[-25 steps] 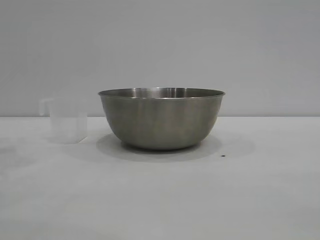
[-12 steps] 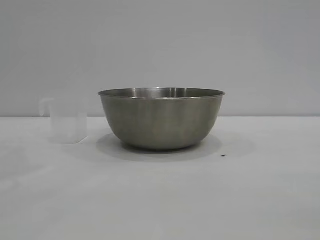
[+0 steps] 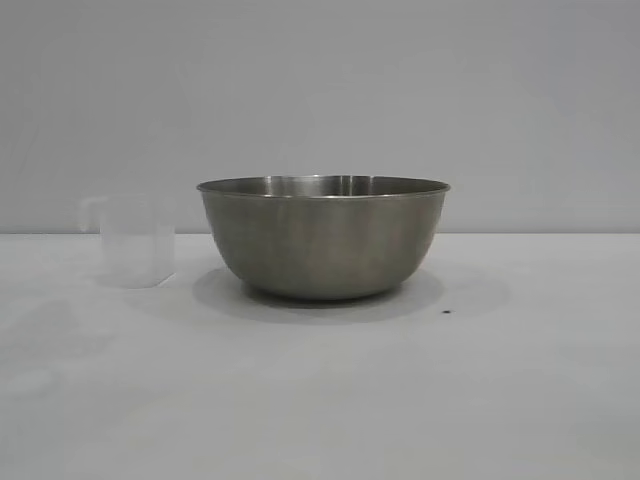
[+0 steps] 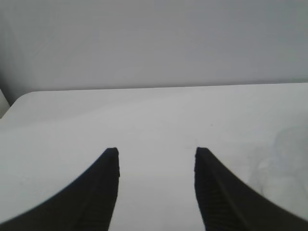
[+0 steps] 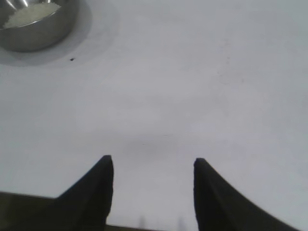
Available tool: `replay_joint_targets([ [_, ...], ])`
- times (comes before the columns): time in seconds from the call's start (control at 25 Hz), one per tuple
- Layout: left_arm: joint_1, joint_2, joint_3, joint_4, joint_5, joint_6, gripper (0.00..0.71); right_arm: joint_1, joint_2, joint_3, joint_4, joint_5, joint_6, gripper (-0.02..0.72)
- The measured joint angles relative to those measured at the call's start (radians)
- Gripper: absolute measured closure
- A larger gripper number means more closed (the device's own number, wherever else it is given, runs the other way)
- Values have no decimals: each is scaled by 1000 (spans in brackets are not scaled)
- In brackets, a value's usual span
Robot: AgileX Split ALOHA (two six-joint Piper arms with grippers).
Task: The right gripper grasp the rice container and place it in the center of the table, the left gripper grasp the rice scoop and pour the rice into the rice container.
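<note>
While empty and spread, right pincer well apart from rice container.

place: lab-style test bench | proof: bare white tabletop before me, plain grey wall behind | props: only a steel bowl and a clear cup | my two black hands hang over it, empty

Exterior camera: table-level, close, facing the large brushed-steel bowl side-on. Right wrist camera: looks steeply down; same bowl far off at 11 o'clock. Left wrist camera: near-level across the white table.
</note>
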Motion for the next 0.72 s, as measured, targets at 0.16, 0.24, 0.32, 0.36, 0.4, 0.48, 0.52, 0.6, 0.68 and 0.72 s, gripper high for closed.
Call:
replay_joint_targets([
  [0.16, 0, -83, 0, 6, 106, 0, 363, 0, 0, 0, 0, 1, 0, 376],
  [0.24, 0, -123, 0, 17, 145, 0, 363, 0, 0, 0, 0, 1, 0, 376],
  [0.32, 0, -166, 0, 22, 186, 0, 363, 0, 0, 0, 0, 1, 0, 376],
  [0.36, 0, -184, 0, 22, 205, -2, 363, 0, 0, 0, 0, 1, 0, 376],
  [0.4, 0, -207, 0, 22, 231, -4, 363, 0, 0, 0, 0, 1, 0, 376],
  [0.48, 0, -250, 2, 23, 281, -4, 363, 0, 0, 0, 0, 1, 0, 376],
  [0.52, 0, -275, 2, 23, 308, -6, 363, 0, 0, 0, 0, 1, 0, 376],
  [0.6, 0, -330, 2, 23, 359, -6, 363, 0, 0, 0, 0, 1, 0, 376],
  [0.68, 0, -384, 2, 23, 404, -6, 363, 0, 0, 0, 0, 1, 0, 376],
  [0.72, 0, -414, 2, 23, 430, -7, 363, 0, 0, 0, 0, 1, 0, 376],
])
